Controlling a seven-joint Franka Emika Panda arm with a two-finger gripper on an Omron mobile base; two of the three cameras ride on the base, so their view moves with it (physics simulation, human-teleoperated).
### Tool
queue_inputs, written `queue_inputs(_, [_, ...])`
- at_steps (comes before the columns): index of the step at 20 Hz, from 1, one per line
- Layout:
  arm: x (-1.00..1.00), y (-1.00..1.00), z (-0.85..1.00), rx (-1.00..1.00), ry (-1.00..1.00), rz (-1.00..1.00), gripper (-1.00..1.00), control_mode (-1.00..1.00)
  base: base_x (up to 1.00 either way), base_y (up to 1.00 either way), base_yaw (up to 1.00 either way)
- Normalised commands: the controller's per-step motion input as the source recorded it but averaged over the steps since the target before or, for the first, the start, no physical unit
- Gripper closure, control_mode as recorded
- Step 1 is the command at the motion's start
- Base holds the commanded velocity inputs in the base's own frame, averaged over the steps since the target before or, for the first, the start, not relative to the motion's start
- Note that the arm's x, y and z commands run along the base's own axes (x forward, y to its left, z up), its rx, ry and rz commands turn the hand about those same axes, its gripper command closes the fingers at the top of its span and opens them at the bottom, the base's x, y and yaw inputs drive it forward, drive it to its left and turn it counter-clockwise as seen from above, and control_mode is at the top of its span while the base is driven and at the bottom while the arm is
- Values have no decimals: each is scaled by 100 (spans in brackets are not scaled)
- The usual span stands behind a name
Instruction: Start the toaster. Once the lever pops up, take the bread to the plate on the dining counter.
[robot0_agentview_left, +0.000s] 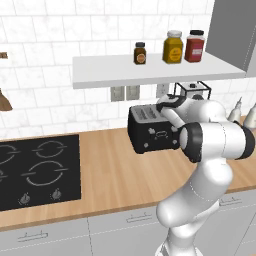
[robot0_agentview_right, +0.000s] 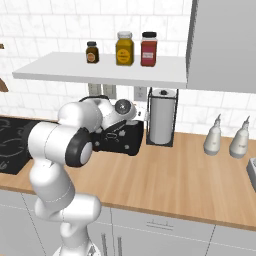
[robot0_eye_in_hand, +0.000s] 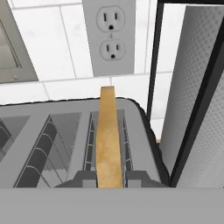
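I had the two-finger gripper (robot0_eye_in_hand: 109, 186) open around the pale tan slice of bread (robot0_eye_in_hand: 108, 144), its dark finger tips not yet closed on the slice on either side. The bread stood on edge in the right-hand slot of the black boxy toaster (robot0_agentview_left: 150, 131), its top poking above the pale slots. The toaster sat toward the far side of the wooden wall counter (robot0_agentview_left: 115, 175), right of the black hob (robot0_agentview_left: 37, 170). A paper towel roll in a black wire stand (robot0_agentview_right: 161, 117) stood just right of the toaster. White tiled wall with a double outlet (robot0_eye_in_hand: 109, 37) lay behind.
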Motion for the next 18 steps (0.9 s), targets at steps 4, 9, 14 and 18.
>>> queue_inputs(4, [0, 0, 0, 0, 0, 0, 100, -100, 0, 0, 0])
queue_inputs(9, [0, 0, 0, 0, 0, 0, 100, -100, 0, 0, 0])
queue_inputs(14, [0, 0, 0, 0, 0, 0, 100, -100, 0, 0, 0])
queue_inputs(18, [0, 0, 0, 0, 0, 0, 100, -100, 0, 0, 0])
